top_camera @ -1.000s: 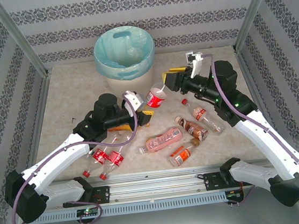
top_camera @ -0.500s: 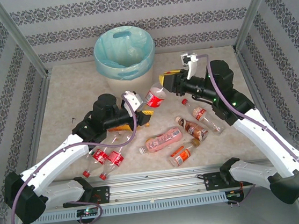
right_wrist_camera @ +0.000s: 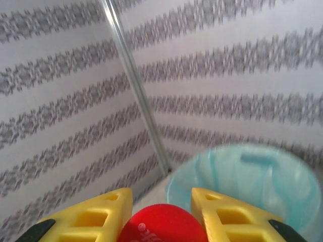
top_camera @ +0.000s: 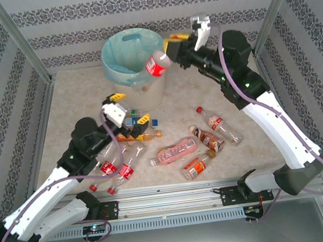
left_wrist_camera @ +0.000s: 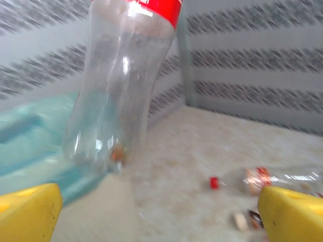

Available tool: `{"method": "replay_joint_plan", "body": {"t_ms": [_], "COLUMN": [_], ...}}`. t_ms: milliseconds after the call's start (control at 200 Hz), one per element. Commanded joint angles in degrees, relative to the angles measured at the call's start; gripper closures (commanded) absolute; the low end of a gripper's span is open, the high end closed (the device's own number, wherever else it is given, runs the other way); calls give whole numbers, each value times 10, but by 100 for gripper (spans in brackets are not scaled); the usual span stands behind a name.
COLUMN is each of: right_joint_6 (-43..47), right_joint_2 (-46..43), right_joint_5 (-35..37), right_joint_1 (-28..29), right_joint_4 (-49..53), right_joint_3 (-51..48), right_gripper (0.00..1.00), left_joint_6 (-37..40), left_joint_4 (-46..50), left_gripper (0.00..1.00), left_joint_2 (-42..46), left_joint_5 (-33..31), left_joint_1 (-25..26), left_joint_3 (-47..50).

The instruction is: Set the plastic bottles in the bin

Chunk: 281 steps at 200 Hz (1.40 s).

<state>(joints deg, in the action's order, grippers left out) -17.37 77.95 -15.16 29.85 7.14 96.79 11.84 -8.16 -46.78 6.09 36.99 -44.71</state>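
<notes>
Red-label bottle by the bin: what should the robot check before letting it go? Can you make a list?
1. Right gripper shut on the red-label bottle: ok.
2. Bottle fully over the bin: cannot tell; it hangs at the rim's right side.
3. Bin upright, its bag open: ok.
4. Left gripper open and apart from the bin: ok.
</notes>
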Motion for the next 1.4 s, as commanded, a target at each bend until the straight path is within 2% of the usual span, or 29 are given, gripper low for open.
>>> {"method": "replay_joint_plan", "body": {"t_ms": [0, 120, 305, 545, 644, 984, 1399], "right_joint_6": [80, 159, 247, 301, 309, 283, 214], "right_joint_2": [32, 107, 254, 401, 446, 513, 578], "right_joint_5": [70, 114, 169, 204, 206, 208, 160], "right_joint_1": [16, 37, 49, 53, 53, 43, 7], "right_joint_4": [-53, -59, -3, 86, 131, 201, 232], "right_joint_3": [74, 160, 313, 457, 504, 510, 510], "right_gripper": [100, 100, 100, 100, 100, 100, 91], "left_joint_6": [23, -6, -96, -212, -231, -218, -220], "left_joint_4": [-90, -36, 133, 161, 172, 153, 147], "left_gripper": [0, 0, 0, 0, 0, 0, 0], "left_joint_2": [34, 22, -73, -129, -144, -131, -141], "left_joint_5": [-102, -104, -108, 58, 78, 62, 75], "left_joint_1": [-13, -28, -82, -194, -209, -210, -210], "left_joint_3": [23, -15, -126, -165, -174, -152, -147]}}
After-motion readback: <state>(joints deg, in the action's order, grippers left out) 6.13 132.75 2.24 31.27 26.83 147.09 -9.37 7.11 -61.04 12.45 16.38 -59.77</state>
